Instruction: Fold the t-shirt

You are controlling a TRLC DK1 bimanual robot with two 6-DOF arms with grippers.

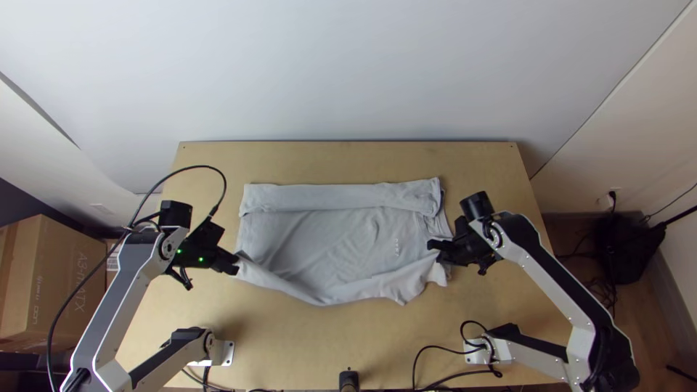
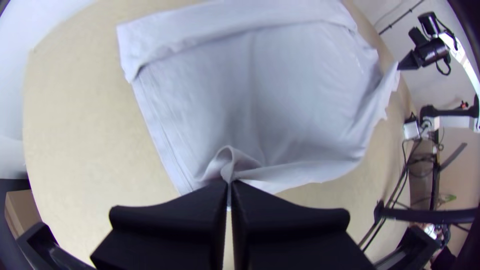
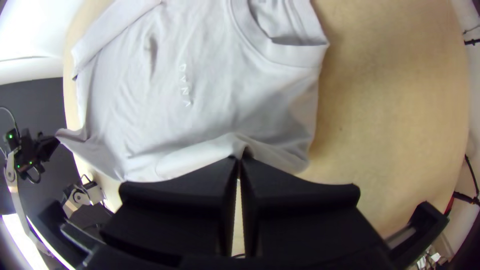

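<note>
Top view: The left gripper [image 1: 234,266] and right gripper [image 1: 435,245] pinch the t-shirt [image 1: 327,239] along its near side. The far side lies folded inward; the near fold looks unfinished.

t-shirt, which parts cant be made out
T-shirt underside: top view, under its upper layer.
Cloth in left gripper: left wrist view, behind its fingers.
Cloth in right gripper: right wrist view, behind its fingers.
Part of the collar: right wrist view, past the upper edge.
</note>
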